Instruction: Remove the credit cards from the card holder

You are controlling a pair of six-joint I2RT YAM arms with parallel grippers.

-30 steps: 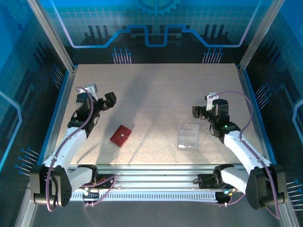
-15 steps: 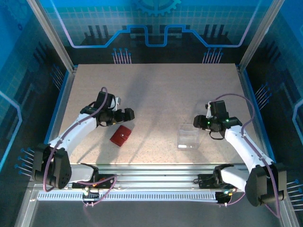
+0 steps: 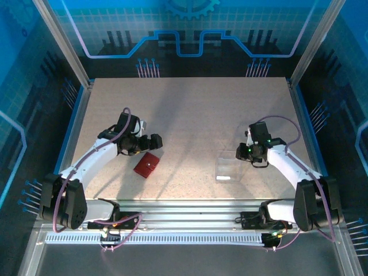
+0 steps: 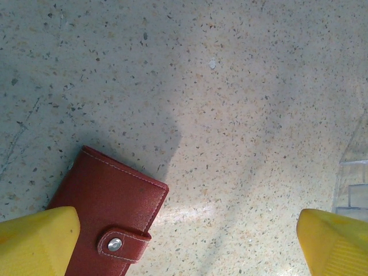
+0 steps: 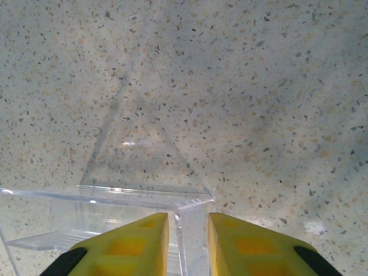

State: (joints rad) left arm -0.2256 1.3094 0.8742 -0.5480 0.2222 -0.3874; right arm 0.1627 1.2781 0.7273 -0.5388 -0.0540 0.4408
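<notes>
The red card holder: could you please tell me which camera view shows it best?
The left wrist view: the card holder lies close up, closed, its stitching and snap button clear, though its lower end runs out of frame. The top external view shows the card holder whole but small.

Left pincer (image 3: 153, 142) swung over card holder (image 3: 147, 165); right pincer (image 5: 188, 230) closing on clear box (image 3: 228, 167) wall.

A speckled beige table (image 3: 190, 109) sits inside blue printed wall panels (image 3: 241, 23) framed by aluminium posts (image 3: 61, 43).
</notes>
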